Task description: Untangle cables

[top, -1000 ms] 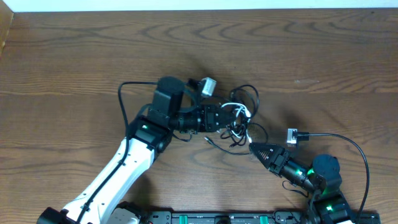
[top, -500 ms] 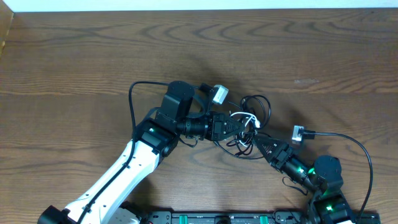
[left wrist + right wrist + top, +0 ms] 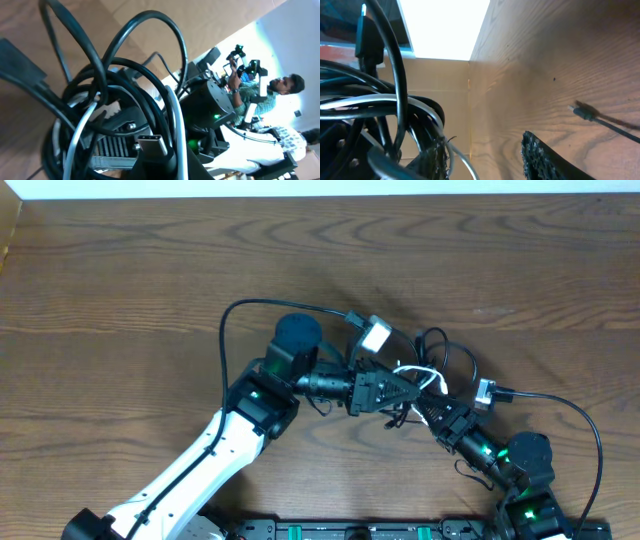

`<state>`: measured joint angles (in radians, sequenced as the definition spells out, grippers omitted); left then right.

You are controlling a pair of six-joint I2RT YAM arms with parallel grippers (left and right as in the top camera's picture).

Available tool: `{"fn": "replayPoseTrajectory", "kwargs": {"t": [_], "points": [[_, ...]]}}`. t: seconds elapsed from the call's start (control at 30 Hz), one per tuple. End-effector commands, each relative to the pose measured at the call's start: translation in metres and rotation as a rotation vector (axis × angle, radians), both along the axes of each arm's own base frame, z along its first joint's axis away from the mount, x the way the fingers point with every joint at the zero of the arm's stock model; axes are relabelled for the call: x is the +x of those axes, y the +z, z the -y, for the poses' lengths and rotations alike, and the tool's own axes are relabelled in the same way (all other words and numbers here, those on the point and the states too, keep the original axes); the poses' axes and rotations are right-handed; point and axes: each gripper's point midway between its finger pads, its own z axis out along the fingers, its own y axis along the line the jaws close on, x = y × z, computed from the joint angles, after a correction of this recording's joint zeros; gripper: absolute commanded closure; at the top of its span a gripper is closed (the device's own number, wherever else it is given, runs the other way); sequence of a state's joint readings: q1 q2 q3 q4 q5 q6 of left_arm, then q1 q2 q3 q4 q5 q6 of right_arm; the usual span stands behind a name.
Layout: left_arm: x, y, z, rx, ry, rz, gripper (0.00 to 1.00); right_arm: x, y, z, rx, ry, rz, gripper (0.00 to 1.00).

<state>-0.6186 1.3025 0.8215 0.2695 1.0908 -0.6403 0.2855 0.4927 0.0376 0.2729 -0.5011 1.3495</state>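
Note:
The cables (image 3: 437, 356) are a knot of thin black loops with one white cable (image 3: 418, 372) running through it, just right of the table's middle. My left gripper (image 3: 396, 393) reaches in from the left and is shut on the cables. In the left wrist view the cables (image 3: 150, 60) and a USB-C plug (image 3: 150, 145) fill the left half of the picture and hide the jaws. My right gripper (image 3: 428, 410) points up-left with its tip at the knot. Its fingers (image 3: 540, 155) stand apart, with the cables (image 3: 395, 115) against the left one and bare wood between them.
Thick black arm cords arch over the left arm (image 3: 240, 315) and round the right arm (image 3: 585, 430). A loose plug end (image 3: 582, 112) lies on the wood. A cardboard wall (image 3: 450, 100) stands at the table's left edge. A person (image 3: 280, 87) sits beyond the table.
My left gripper has carried the cable knot to the right. My right gripper has come up and slightly right until its tip is in the knot, and its fingers have narrowed somewhat.

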Motion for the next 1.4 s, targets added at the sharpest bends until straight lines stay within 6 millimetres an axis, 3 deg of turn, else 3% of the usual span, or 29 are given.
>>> {"fn": "replayPoseTrajectory", "kwargs": {"t": [0.0, 0.17, 0.27, 0.43, 0.63, 0.8, 0.93, 1.03, 1.17, 1.37], "points": [[-0.005, 0.021, 0.004, -0.036, -0.026, -0.067, 0.92, 0.006, -0.005, 0.007, -0.077, -0.047, 0.043, 0.54], [-0.001, 0.047, 0.005, -0.106, -0.010, -0.155, 0.92, 0.017, -0.039, 0.036, -0.279, -0.187, 0.009, 0.57], [0.000, 0.054, 0.006, -0.129, -0.007, -0.131, 0.92, 0.013, -0.050, 0.037, -0.328, -0.169, -0.010, 0.60], [0.004, 0.052, 0.006, -0.131, 0.014, -0.085, 0.92, 0.001, -0.047, 0.019, -0.373, -0.016, 0.076, 0.55], [0.004, 0.045, 0.006, -0.110, 0.013, -0.065, 0.92, -0.008, -0.027, 0.002, -0.373, 0.107, 0.154, 0.54], [0.008, 0.040, 0.006, -0.097, 0.035, -0.040, 0.92, -0.011, -0.018, 0.014, -0.476, 0.097, 0.053, 0.54], [0.024, 0.031, 0.006, -0.065, 0.138, -0.062, 0.92, -0.022, -0.018, 0.029, -0.545, 0.067, -0.081, 0.54], [0.039, 0.018, 0.003, -0.017, 0.234, -0.097, 0.92, -0.032, -0.015, 0.030, -0.520, 0.069, -0.166, 0.48], [0.048, 0.006, 0.000, 0.027, 0.311, -0.180, 0.92, -0.044, -0.008, 0.015, -0.392, 0.125, -0.239, 0.36], [0.051, 0.006, 0.000, 0.028, 0.325, -0.175, 0.92, -0.056, -0.002, 0.001, -0.175, 0.126, -0.434, 0.45]]}}
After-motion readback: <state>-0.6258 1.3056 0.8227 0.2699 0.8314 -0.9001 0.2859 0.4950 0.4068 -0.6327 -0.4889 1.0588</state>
